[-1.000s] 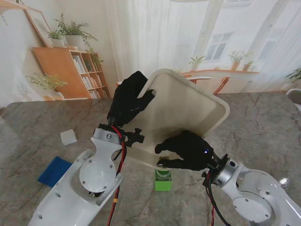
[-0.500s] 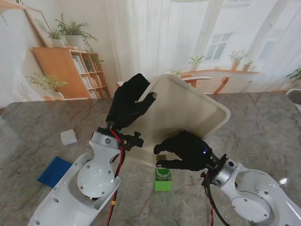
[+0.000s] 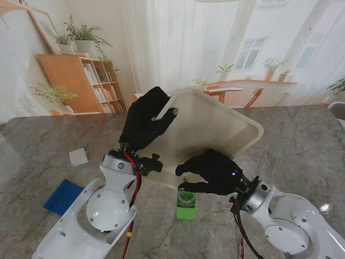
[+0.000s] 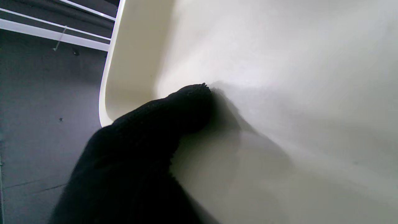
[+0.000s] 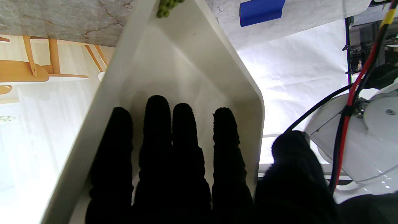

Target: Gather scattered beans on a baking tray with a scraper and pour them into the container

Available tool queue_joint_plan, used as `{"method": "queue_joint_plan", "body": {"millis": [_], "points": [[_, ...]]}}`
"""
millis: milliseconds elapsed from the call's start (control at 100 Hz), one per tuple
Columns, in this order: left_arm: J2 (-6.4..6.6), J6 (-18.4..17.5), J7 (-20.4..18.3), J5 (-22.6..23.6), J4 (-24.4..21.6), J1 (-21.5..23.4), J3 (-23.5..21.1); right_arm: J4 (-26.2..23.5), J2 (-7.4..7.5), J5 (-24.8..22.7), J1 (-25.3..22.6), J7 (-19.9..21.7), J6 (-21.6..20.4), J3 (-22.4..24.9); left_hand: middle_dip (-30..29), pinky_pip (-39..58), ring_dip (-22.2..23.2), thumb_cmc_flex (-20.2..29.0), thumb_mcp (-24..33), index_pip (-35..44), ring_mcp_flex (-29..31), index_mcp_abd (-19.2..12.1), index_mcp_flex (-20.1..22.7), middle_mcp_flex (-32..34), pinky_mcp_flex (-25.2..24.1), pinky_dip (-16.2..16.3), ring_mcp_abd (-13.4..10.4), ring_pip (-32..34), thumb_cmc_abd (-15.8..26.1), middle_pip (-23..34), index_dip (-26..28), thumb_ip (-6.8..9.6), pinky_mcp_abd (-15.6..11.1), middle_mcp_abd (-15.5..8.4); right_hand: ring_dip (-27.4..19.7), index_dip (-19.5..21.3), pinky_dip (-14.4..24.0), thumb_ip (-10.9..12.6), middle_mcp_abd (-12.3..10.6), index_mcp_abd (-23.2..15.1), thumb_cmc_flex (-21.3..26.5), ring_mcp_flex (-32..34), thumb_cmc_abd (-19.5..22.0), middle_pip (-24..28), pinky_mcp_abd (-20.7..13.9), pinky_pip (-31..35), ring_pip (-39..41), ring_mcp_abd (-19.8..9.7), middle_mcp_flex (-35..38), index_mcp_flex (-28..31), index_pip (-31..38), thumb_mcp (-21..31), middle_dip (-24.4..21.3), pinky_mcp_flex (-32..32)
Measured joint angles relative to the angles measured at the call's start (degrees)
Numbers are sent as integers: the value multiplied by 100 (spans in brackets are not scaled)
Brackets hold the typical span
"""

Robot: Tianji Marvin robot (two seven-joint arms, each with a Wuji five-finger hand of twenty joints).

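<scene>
The cream-coloured rectangular plastic baking tray (image 3: 215, 127) is tipped steeply on edge above the grey marbled stone counter (image 3: 302, 151), its far side raised and its nearest corner pointing down over the small green cube-shaped container (image 3: 186, 204).

The black-gloved left hand (image 3: 144, 120) grips the tray's left rim, with most fingers behind the tray and one fingertip curled over the edge onto the inner face. In the left wrist view a single gloved finger (image 4: 174, 115) presses flat against the tray's pale inside surface (image 4: 279, 93), next to the rounded corner wall.

The black-gloved right hand (image 3: 213, 172) clasps the tray's lower edge just above the container. In the right wrist view its four fingers (image 5: 157, 140) lie side by side and flat on the tray's inner floor (image 5: 192, 68), while the thumb sits outside the rim, so the rim is pinched between them. A small cluster of green beans (image 5: 166, 7) is gathered in the narrow low corner of the tray in that view.

On the counter to the left lie a flat blue rectangular scraper (image 3: 63, 196), nearer to me, and a small white block (image 3: 78, 157), farther from me, both well apart from the tray.
</scene>
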Motion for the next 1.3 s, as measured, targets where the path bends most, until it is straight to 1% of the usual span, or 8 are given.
{"method": "queue_joint_plan", "body": {"millis": [160, 410, 620, 670, 840, 1060, 1210, 1300], "points": [[1, 0, 12, 1, -20, 11, 4, -3, 0, -28, -7, -28, 1, 7, 0, 0, -5, 0, 0, 0, -1, -2, 2, 0, -23, 0, 0, -3, -1, -1, 0, 0, 0, -3, 0, 0, 0, 0, 0, 0, 0, 0, 0, 0, -11, -1, 0, 0, 0, 0, -1, 0, 0, 0], [0, -49, 79, 9, -86, 72, 19, -25, -2, -91, -44, -104, -10, 42, 0, 0, -7, -7, 4, 0, -2, -9, 19, 10, -38, 0, 0, -6, -70, -1, 0, 3, 0, -19, 0, 0, 0, 0, 0, 0, 0, 0, 0, 0, -144, -3, -1, 0, 0, 0, -1, 0, 0, 0], [-2, -52, 95, -7, -110, 81, 33, -42, -2, -112, -71, -140, -15, 57, 0, 0, -10, -11, 4, 0, -3, -10, 21, 12, -42, 0, 0, -6, -70, -1, 0, 4, 0, -24, 0, 0, 0, 0, 0, 0, 0, 0, 0, 0, -151, -4, -1, 0, 0, 0, -1, 0, 0, 0], [-2, -50, 98, -13, -122, 85, 38, -48, -3, -120, -80, -151, -18, 66, 0, 0, -11, -12, 7, 0, -3, -10, 38, 45, -43, 0, 0, -6, -177, -7, 0, 4, 0, -36, 0, 0, 0, 0, 0, 0, 0, 0, 0, 0, -157, -6, -1, 0, 0, 0, -1, 0, 0, 0], [-2, -13, 97, -17, -190, 113, 44, -76, -4, -153, -123, -207, -37, 91, -1, -1, -11, -13, 7, 0, -3, -11, 40, 52, -47, 0, 0, -6, -196, -8, 0, 4, 0, -38, 0, 0, 0, 0, 0, 0, 0, 0, 0, 0, -171, -7, -1, 0, 0, 0, -1, 0, 0, 0], [-25, 250, 174, -70, -239, 89, 51, -89, -7, -178, -149, -279, -29, 98, -1, -2, -17, -13, 15, 0, -3, -11, 41, 54, -48, 0, 0, -6, -196, -8, 0, 4, 0, -42, 0, 0, 54, 0, 0, 0, 0, 0, 0, 0, -220, 78, -1, 0, 0, 0, -1, 0, 0, -23], [-57, 588, 216, -85, -259, -10, 54, -89, -10, -185, -144, -325, -7, 79, -1, -2, -49, -13, 16, 0, 26, -11, 41, 58, -1, 0, -11, -6, -173, -8, 0, -7, -2, -42, 0, 0, 56, 0, 0, 0, 0, 0, 0, 0, -226, 86, -1, 0, 0, 0, -1, 0, 0, -108], [-83, 832, 229, -162, -258, -108, 40, -87, -13, -194, -132, -377, 18, 58, -1, -2, -50, -11, 16, 0, 41, -11, 41, 60, 38, 0, -16, -5, -171, -8, 0, -14, -9, -42, 0, 0, 56, 0, 0, 0, 0, 0, 0, 0, -272, -33, -1, 0, 0, 0, -1, 0, 0, -154]]}}
